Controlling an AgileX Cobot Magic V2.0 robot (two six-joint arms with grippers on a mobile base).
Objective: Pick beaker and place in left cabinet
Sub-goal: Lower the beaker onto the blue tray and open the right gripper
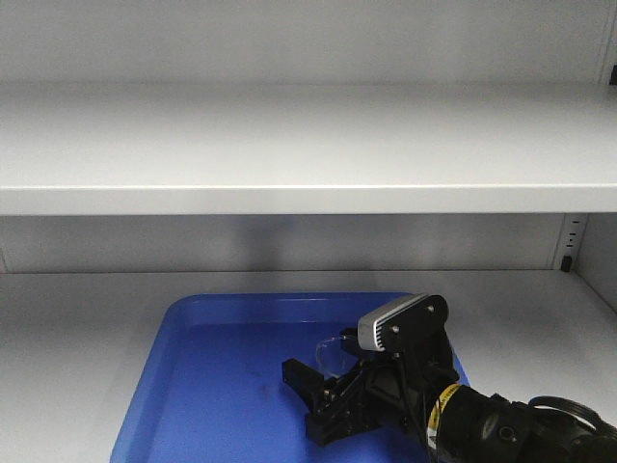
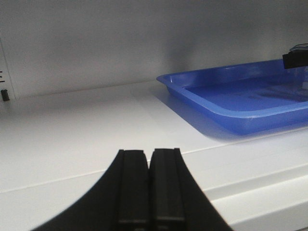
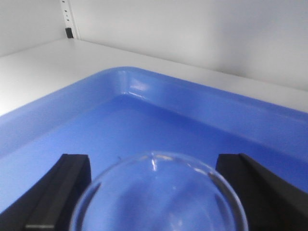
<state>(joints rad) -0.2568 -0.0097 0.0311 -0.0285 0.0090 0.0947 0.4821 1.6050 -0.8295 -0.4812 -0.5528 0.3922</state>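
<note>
The small clear glass beaker (image 3: 159, 197) stands upright inside a shallow blue plastic tray (image 1: 212, 386), toward the tray's right half in the front view, where only a faint transparent curve of it shows (image 1: 333, 352) above the black fingers. In the right wrist view its round rim fills the lower middle, smooth and glossy, with a small notch of a spout at the far edge; the blue tray floor shows straight through the glass.

The right gripper (image 3: 154, 192) sits low over the tray, reaching in from the lower right of the front view with its wrist camera housing on top. Its two black matte fingers (image 3: 62, 192) stand wide apart, one on each side of the beaker, so the jaws are spread and not clamped on anything.

The tray has rounded corners, a raised sloping lip and a slightly shiny surface. It rests on the lower light-grey shelf board (image 1: 77, 318) of the pale grey cabinet (image 1: 308, 39), whose second flat shelf board (image 1: 289, 145) spans above. A strip of peg holes (image 1: 575, 236) runs up the right side wall.

The left gripper (image 2: 149, 192) hovers low over the same shelf, left of the tray and well apart from it, its black fingers pressed together with no gap.
</note>
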